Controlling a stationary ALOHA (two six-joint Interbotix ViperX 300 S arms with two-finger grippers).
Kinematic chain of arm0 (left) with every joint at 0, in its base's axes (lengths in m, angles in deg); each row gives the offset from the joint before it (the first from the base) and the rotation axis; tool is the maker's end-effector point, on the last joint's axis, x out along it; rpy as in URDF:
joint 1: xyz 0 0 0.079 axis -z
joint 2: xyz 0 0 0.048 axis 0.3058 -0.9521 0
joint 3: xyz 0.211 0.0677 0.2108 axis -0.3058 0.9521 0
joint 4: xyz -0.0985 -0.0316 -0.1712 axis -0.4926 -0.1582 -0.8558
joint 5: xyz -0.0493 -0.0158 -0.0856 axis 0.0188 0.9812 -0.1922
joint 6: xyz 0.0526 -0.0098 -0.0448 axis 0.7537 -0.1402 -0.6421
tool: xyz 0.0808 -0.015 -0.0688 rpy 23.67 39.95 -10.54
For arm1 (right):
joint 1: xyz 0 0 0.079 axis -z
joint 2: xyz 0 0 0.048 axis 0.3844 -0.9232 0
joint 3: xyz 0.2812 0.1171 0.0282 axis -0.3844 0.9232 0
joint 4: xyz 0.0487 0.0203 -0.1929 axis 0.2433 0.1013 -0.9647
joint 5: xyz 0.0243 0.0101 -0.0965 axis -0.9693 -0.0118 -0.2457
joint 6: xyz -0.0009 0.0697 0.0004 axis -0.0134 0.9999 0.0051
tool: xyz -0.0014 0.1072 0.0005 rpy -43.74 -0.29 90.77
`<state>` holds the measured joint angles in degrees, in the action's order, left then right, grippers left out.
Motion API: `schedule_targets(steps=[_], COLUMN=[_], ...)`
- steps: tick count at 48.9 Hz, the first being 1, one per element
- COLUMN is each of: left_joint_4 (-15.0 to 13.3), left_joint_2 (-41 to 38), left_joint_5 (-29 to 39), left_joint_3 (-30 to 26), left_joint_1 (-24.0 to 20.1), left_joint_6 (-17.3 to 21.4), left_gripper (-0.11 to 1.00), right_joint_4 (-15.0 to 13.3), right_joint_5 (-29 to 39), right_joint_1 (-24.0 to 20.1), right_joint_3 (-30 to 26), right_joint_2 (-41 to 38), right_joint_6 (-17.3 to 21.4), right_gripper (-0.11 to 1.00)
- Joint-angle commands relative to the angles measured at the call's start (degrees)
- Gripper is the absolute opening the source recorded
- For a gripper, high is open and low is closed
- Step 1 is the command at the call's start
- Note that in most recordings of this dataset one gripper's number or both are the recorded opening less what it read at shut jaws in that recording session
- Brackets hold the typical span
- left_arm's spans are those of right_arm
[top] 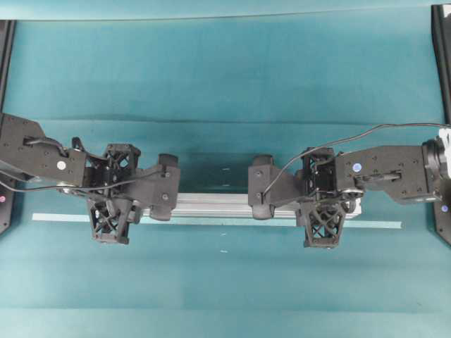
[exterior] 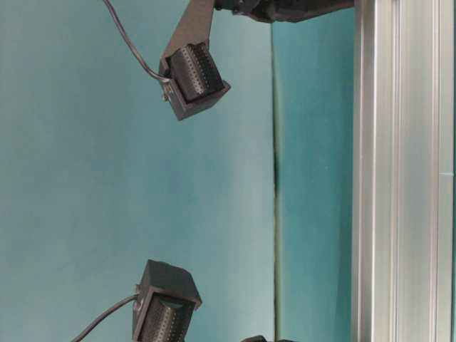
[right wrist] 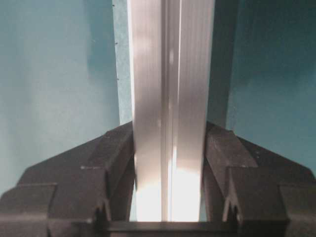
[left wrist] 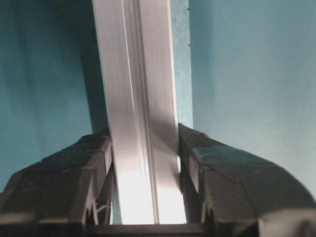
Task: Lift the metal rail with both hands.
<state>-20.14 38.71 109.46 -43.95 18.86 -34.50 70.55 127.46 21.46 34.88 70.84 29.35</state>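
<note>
From my remote station I see both arms clamped on the metal rail [top: 211, 204], which lies lengthwise across the middle of the teal table [top: 225, 77]. The left gripper [left wrist: 144, 148] pinches the rail near its left end, jaws pressed against both sides; the right gripper [right wrist: 169, 143] squeezes it the same way near its right end. A thin pale tape strip [top: 373, 224] runs just beside the rail, along its near edge.
</note>
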Motion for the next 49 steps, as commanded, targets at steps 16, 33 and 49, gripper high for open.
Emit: schedule_targets(steps=[16,33,49], left_joint_4=[0.1,0.1,0.1], left_joint_2=[0.4,0.4,0.6], left_joint_5=[-1.5,-4.0,-3.7], left_joint_3=[-0.2,0.1,0.4], left_joint_1=[0.4,0.4,0.4], left_joint_6=[1.1,1.1,0.4], left_gripper=[0.30,0.30,0.73], right_joint_4=[0.1,1.1,2.5], right_joint_5=[-2.9,-4.7,-4.7], right_joint_1=[0.0,-0.1,-0.1], right_joint_3=[-0.1,0.0,0.1], right_joint_2=[-1.1,-1.3,-1.3], right_joint_6=[0.5,0.4,0.5], right_gripper=[0.39,0.38,0.84])
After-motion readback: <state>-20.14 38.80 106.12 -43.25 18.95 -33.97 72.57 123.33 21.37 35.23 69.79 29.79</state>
